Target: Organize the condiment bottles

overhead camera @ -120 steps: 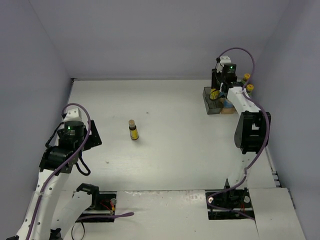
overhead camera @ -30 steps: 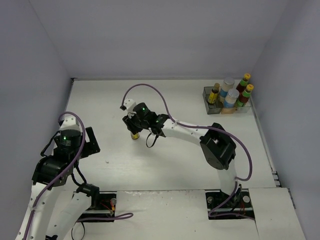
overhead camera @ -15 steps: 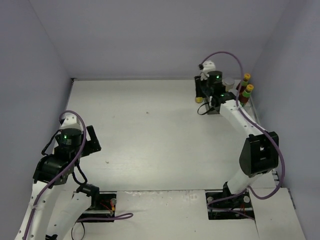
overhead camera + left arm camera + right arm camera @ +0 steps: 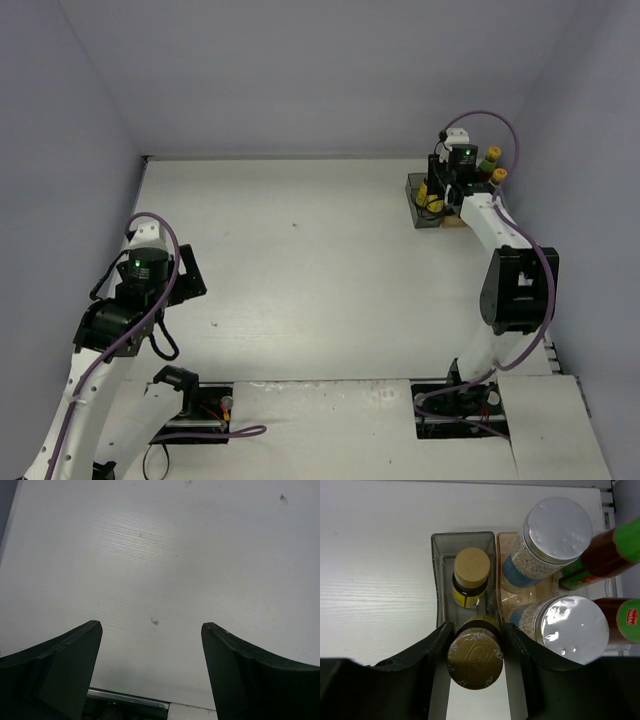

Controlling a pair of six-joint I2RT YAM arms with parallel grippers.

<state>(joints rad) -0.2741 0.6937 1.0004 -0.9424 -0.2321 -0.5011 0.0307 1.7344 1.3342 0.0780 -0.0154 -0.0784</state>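
**Seating the 6th bottle in the grey slot**

Top external: the right gripper (image 4: pixel 436 196) hangs over the tray (image 4: pixel 414 216) at the far right corner of the tabletop (image 4: pixel 320 270). The 2 dark bottles (image 4: pixel 497 166) stand at the tray's right side. The left gripper (image 4: pixel 188 282) is well apart, at the near left.

Left wrist: its fingers (image 4: pixel 60 665) are spread wide with nothing between them. Only bare tabletop shows below.

Right wrist: the fingers (image 4: pixel 432 652) clamp the small brown bottle (image 4: pixel 475 661) by its sides, above the near half of the grey compartment (image 4: pixel 436 575). The second brown bottle (image 4: pixel 471 570) stands in the far half. The 2 silver-lidded jars (image 4: pixel 555 525) fill the tan compartment just beside it.

I cannot tell whether the held bottle's base has reached the floor. The slot looks barely wider than the bottle, so the descent should be straight, upright and centred between the walls. It should also stay clear of the neighbour's cap. The release should be a small one, since the right-hand finger sits close to the nearer jar.
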